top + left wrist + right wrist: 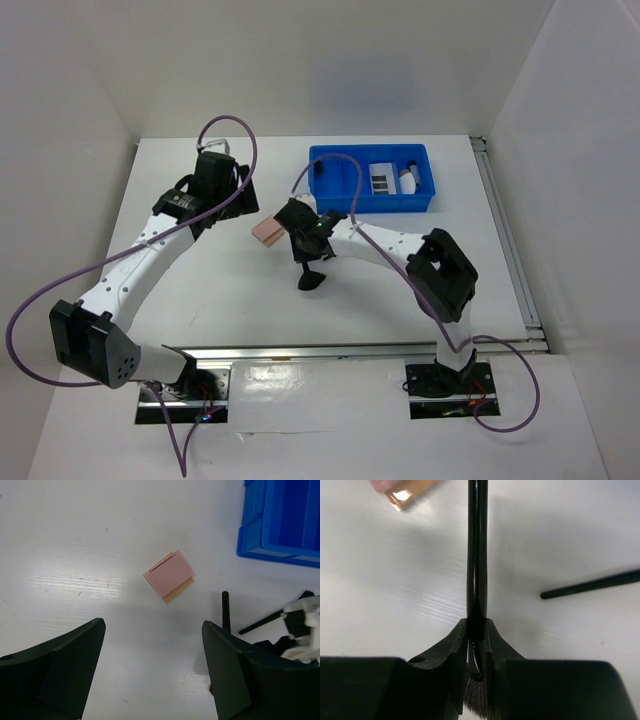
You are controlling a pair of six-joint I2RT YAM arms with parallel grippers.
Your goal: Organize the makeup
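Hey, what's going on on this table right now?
The right gripper is shut on a thin black brush near its bristles. The left gripper hangs open above the pink sponge, not touching it. A second black brush lies loose on the table. The blue bin holds the pale palette and white egg-shaped piece.

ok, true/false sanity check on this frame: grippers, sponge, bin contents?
1. The right gripper is shut on a thin black brush. True.
2. The pink sponge is inside the blue bin. False: it lies on the table, outside the bin.
3. The left gripper is open and empty. True.
4. The blue bin holds nothing. False: a palette and a white egg-shaped piece sit in it.
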